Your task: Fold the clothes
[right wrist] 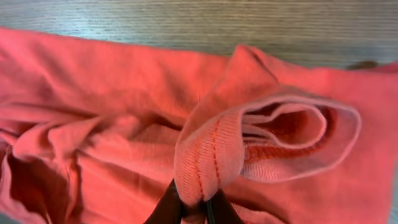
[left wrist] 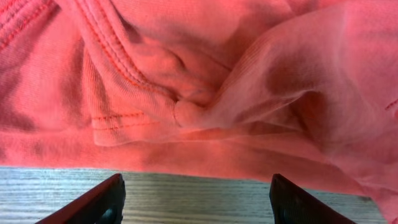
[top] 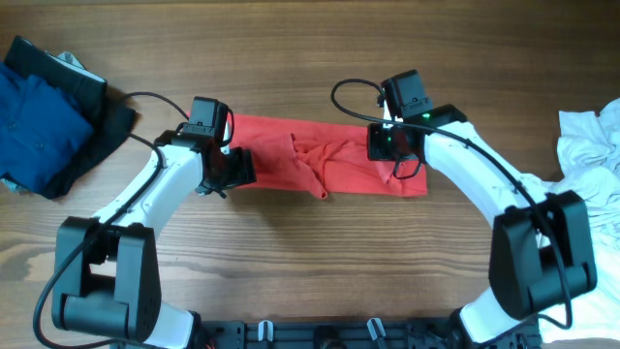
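At the middle of the wooden desk (top: 291, 58) the red T-shirt (top: 281, 155) lies as a long, narrow band running from one arm to the other, flat at its left part and bunched into loose wrinkles near its centre; no lettering shows on the cloth that faces up; the left claw (left wrist: 196, 199) sits at the band's left end, low over the wood, its two dark fingers (left wrist: 102, 202) spread wide apart with only bare desk between them, and the shirt's stitched edge and a rumpled seam lie just beyond the tips, not touched; the right claw (right wrist: 194, 210) is at the band's right part, clenched on a fold of the shirt, its tips pinching a hemmed edge so that the cloth rises from them in a curled loop with the stitching showing; the rest of the shirt spreads in soft creases to the side of that loop; a blue garment (top: 39, 116) on darker cloth lies at the far left of the desk, and a white cloth (top: 591, 145) is heaped at the far right, both well apart from the shirt.
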